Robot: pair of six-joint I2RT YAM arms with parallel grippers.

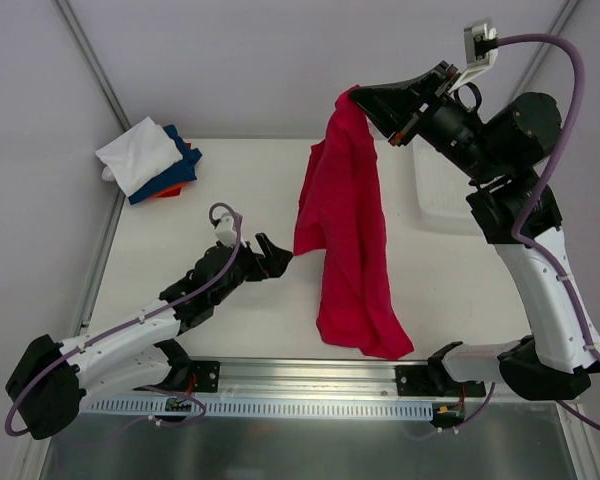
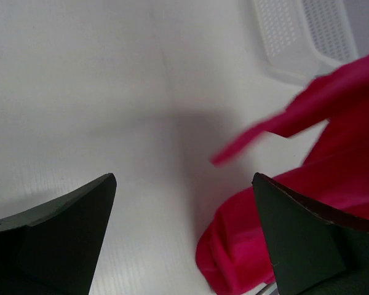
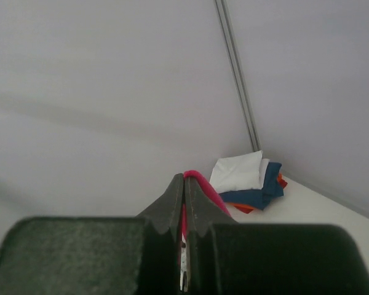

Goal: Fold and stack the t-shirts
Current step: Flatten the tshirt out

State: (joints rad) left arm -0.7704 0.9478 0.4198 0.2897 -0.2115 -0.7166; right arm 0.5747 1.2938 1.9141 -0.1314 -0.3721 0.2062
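Suspension of a bright crimson-red cloth t-shirt [image 1: 345,240] from the raised right gripper [image 1: 361,98], whose jaws pinch one edge so that the garment hangs and spreads out, its lower end trailing on the white tabletop [image 1: 230,320]. Just left of the shirt, the left gripper [image 1: 277,258] sits low, jaws spread, apparently placed to catch a free edge. Far left of the shirt lies the stack of folded white, dark blue and orange t-shirts [image 1: 152,160].

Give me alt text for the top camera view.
The right tool holds a crimson t-shirt aloft, its lower end trailing on the table. The open left tool hovers beside it; folded shirts sit stacked far left.
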